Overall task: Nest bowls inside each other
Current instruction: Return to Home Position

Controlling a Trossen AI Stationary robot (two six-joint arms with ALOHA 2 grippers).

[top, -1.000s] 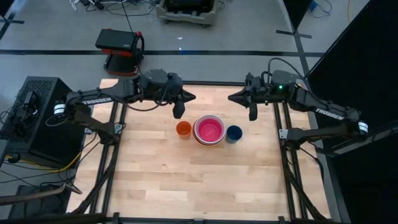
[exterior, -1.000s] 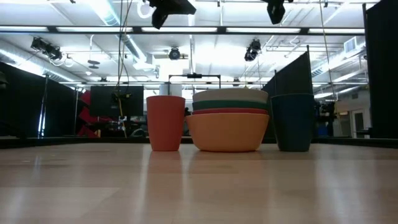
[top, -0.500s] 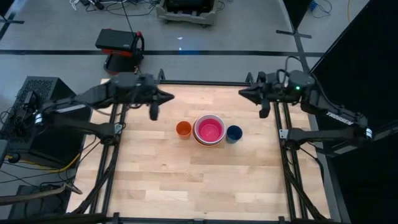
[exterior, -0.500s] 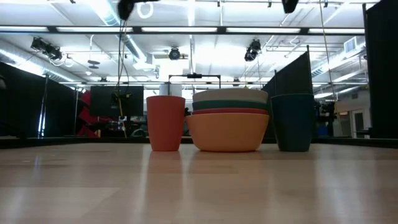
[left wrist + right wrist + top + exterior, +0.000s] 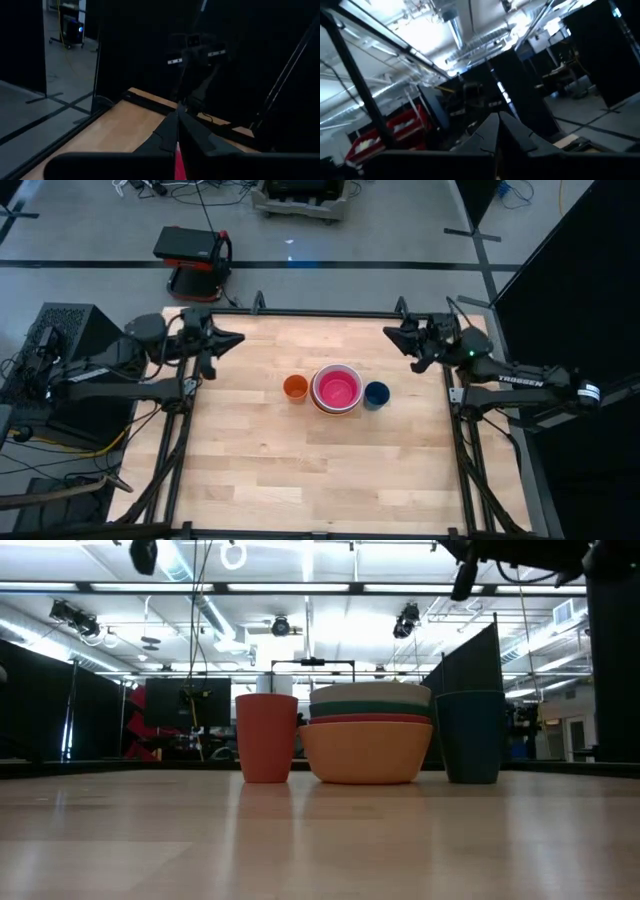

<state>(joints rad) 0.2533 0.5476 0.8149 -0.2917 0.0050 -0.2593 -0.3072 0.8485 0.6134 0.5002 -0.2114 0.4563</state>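
Between left fingers (image 5: 209,363) and right fingers (image 5: 419,361), well apart: nested bowls (image 5: 336,389).

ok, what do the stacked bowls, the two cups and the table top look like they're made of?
The stacked bowls look like plastic: smooth, matte, solid even colours, no glare. The orange cup and the blue cup have the same look, so likely the same plastic. The table top is light wood, with visible planks and grain; a slight sheen mirrors the cups in the low view.
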